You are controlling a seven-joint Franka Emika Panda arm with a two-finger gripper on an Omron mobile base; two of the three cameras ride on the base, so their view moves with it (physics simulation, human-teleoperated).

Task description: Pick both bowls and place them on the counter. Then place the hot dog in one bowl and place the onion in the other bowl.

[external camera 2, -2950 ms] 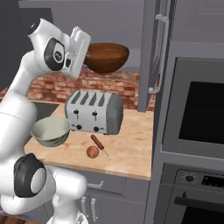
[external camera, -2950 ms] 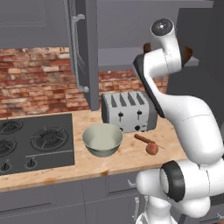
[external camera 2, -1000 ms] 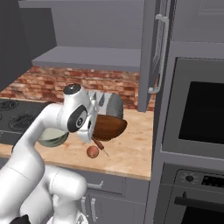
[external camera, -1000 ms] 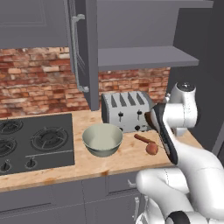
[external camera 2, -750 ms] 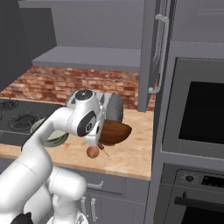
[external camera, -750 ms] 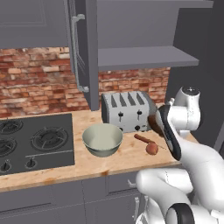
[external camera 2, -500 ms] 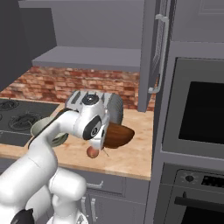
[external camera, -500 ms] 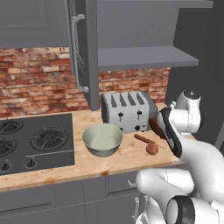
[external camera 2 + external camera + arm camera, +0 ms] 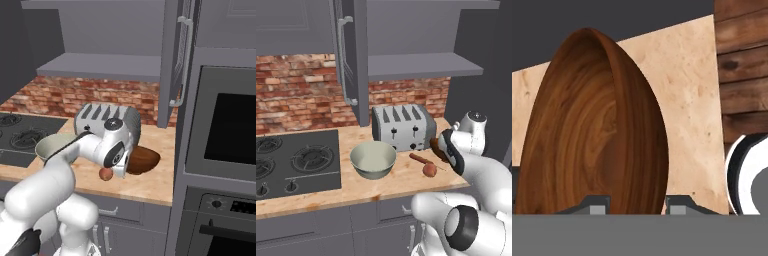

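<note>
So here's where it stands: the grey-green bowl (image 9: 373,159) is already sitting upright on the desk (image 9: 331,192), right in front of the toaster (image 9: 402,126) and just beside the stove top (image 9: 293,160). That one looks done.

The brown bowl (image 9: 142,160) is the one in play. The hand (image 9: 635,204) has its two fingertips wide apart across the bowl's rim, one on the inside and one on the outside, so it's open around that thin wall and not pinching it. From the hand camera the bowl looks tipped on edge (that camera rolls with the wrist though, so don't read too much into it). In the right base view the bowl is low, to the right of the toaster, close to the oven cabinet (image 9: 220,150). I can't tell whether its bottom is actually touching the wood or hanging just above it.

The hot dog (image 9: 420,159) and the onion (image 9: 429,170) are both lying loose on the desk between the two bowls, near each other, neither in a bowl.

So I'd call it roughly halfway: one bowl placed, the second in play with the fingers open around its wall, and both food items left to move, one per bowl.
</note>
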